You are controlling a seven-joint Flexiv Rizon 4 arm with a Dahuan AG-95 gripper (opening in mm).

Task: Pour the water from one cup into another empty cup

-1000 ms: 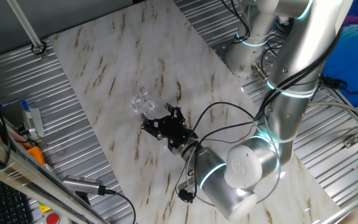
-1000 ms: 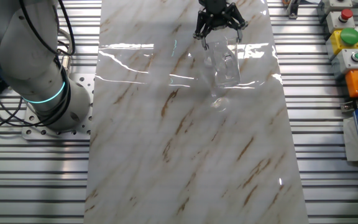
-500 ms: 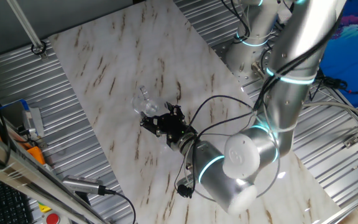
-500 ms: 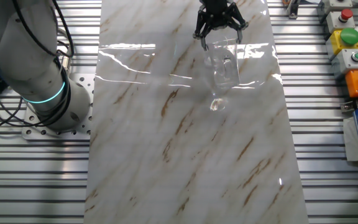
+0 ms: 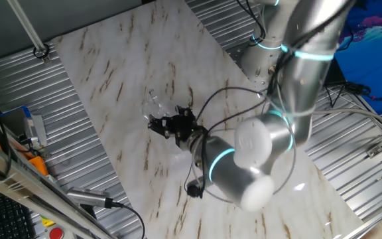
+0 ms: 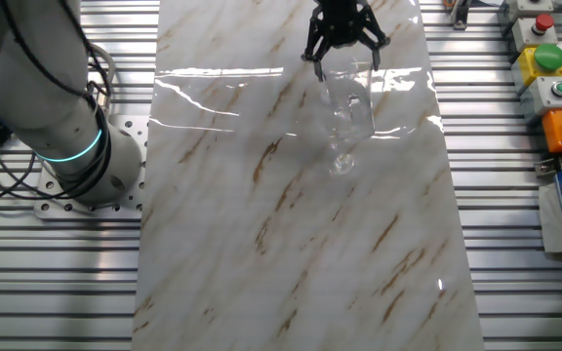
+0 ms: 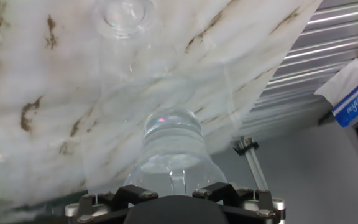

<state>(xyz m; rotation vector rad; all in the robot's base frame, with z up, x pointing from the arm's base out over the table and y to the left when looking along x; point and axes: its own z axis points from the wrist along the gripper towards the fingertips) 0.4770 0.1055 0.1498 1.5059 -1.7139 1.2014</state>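
The black fingers (image 6: 343,51) pinch the big clear tumbler (image 6: 347,97), held tilted over the marbled surface (image 6: 261,244) toward the small clear cup (image 6: 341,164) just below.

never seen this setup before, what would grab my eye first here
First, the big silver arm with glowing cyan rings, reaching over the marble-patterned table. Next, its black gripper clamped around the larger clear tumbler, tilted toward the smaller clear cup standing on the marble. In the hand view, water glints inside the tumbler.
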